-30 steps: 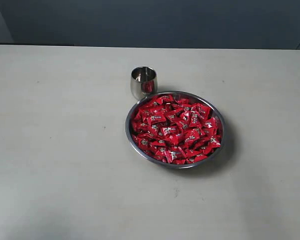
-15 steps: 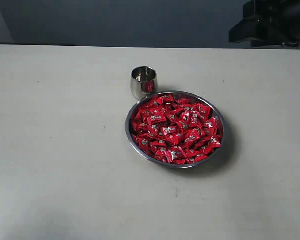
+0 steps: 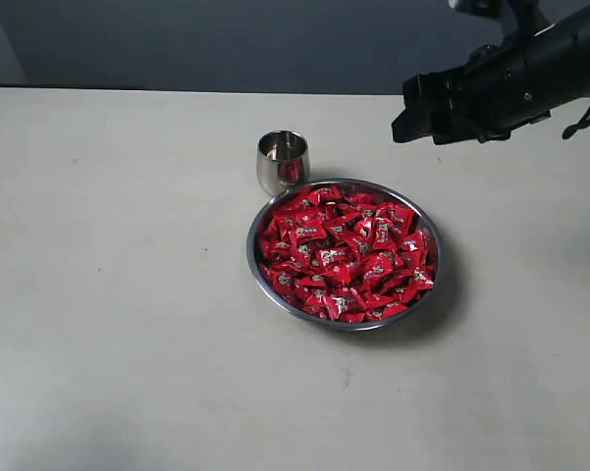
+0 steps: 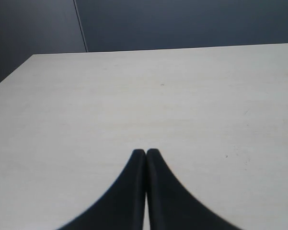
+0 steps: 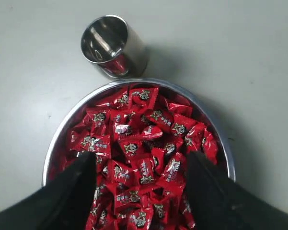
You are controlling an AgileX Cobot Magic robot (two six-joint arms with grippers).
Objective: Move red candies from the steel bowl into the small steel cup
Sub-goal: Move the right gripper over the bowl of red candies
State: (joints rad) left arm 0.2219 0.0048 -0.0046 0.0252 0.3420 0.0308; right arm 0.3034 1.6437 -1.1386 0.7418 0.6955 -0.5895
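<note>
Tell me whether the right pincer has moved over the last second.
Yes. The right pincer, out of view a second ago, has come in from the upper right, moving leftward and lower toward the unmoved steel bowl.

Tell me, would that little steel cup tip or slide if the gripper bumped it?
Probably slides or tips easily: the small steel cup looks empty, so likely light. Its polished, rounded wall may be slippery to pinch.
</note>
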